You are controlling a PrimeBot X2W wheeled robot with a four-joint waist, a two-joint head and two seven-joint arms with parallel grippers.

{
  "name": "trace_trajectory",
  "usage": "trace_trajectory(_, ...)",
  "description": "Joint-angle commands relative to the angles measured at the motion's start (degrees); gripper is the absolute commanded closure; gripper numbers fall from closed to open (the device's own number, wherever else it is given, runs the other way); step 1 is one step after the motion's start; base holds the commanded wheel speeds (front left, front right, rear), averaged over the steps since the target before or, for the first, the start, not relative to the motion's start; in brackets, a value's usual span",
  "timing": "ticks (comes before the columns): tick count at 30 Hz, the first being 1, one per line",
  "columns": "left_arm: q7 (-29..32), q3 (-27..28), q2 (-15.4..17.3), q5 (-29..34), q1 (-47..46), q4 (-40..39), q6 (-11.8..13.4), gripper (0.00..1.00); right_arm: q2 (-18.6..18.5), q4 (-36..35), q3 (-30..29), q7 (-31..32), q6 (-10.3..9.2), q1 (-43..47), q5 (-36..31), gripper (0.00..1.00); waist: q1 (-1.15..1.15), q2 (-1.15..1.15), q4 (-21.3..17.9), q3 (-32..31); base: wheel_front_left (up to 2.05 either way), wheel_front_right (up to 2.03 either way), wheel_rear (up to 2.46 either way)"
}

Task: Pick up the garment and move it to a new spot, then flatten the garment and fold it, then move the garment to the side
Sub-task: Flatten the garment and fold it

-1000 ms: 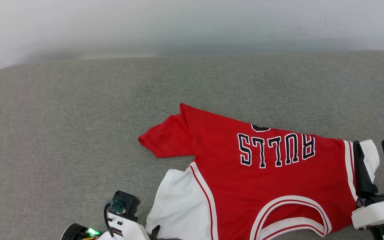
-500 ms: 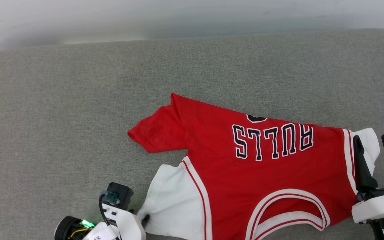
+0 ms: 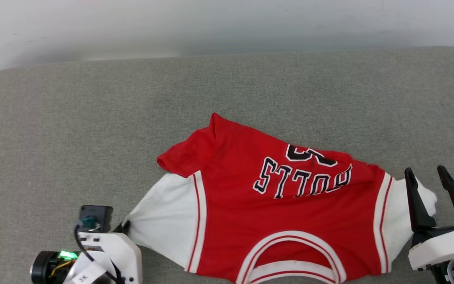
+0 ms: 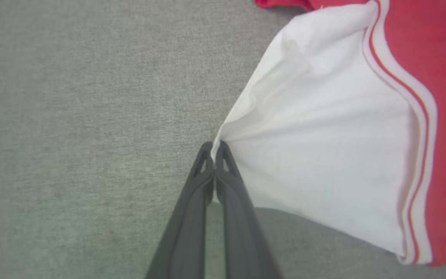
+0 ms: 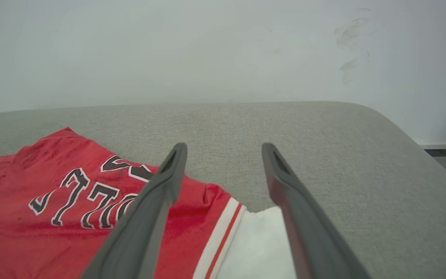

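At the left edge of the garment [image 3: 290,221]: left hand [image 3: 123,227], fingers pressed together, pinching the tip of the white sleeve [image 3: 164,221]. In the left wrist view, cloth drawn to a point between the closed tips of that hand [image 4: 214,149], creases fanning toward the red-and-white trim. Perhaps raised a little off the bench [image 3: 93,118] there; hard to judge.

Middle: garment lying chest-up on the grey fabric bench, collar nearest the robot, hem toward the pale wall [image 3: 227,23]. Black white-outlined lettering [image 3: 302,181] upside down and rumpled by a fold above it. Red corner bunched at the garment's far-left hem.

At the garment's right edge: right hand [image 3: 425,171], fingers spread wide, gripping nothing, the end of the other white sleeve [image 3: 398,213] between them. In the right wrist view, one finger of that hand [image 5: 224,147] across red cloth, the other over bare bench just beside the garment.
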Motion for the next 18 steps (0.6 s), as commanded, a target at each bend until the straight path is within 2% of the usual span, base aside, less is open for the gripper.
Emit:
trace_trajectory(1, -0.6, 0.5, 0.2, 0.1, -0.6, 0.2, 0.4, 1.00, -0.3, -0.2, 0.0, 0.2, -0.03, 0.5, -0.3, 0.00, 0.00, 0.00, 0.1, -0.2, 0.00, 0.00, 0.00)
trace_trajectory(5, -3.8, 2.7, 1.0, -0.5, -0.2, 2.3, 1.4, 1.00, -0.4, -0.4, 0.3, 0.7, -0.03, 0.7, -0.1, 0.00, 0.00, 0.00, 0.5, -0.6, 0.00, 0.00, 0.00)
trace_trajectory(10, -4.9, 4.3, 1.5, -1.5, 2.1, 4.4, 2.1, 1.00, -0.4, -0.1, 0.4, 1.4, -0.04, 1.4, 0.2, 0.00, 0.00, 0.00, 1.0, -0.8, 0.00, 0.00, 0.00)
trace_trajectory(16, -4.5, 3.8, 1.1, -2.9, 5.0, 7.0, 1.1, 1.00, -0.4, 0.5, 0.1, 2.1, -0.03, 1.9, 0.1, 0.00, 0.00, 0.00, 2.1, -1.8, 0.00, 0.00, 0.00)
trace_trajectory(17, -4.7, 3.4, 1.0, -3.0, 5.1, 7.1, 0.6, 0.56, -0.3, 0.6, 0.0, 2.2, -0.04, 2.0, 0.0, 0.00, 0.00, 0.00, 2.3, -2.0, 0.00, 0.00, 0.00)
trace_trajectory(18, -5.4, 3.2, 1.0, -2.7, 5.0, 7.0, 0.5, 0.00, -0.3, 0.6, 0.0, 2.4, -0.03, 2.1, 0.0, 0.00, 0.00, 0.00, 2.4, -2.3, 0.00, 0.00, 0.00)
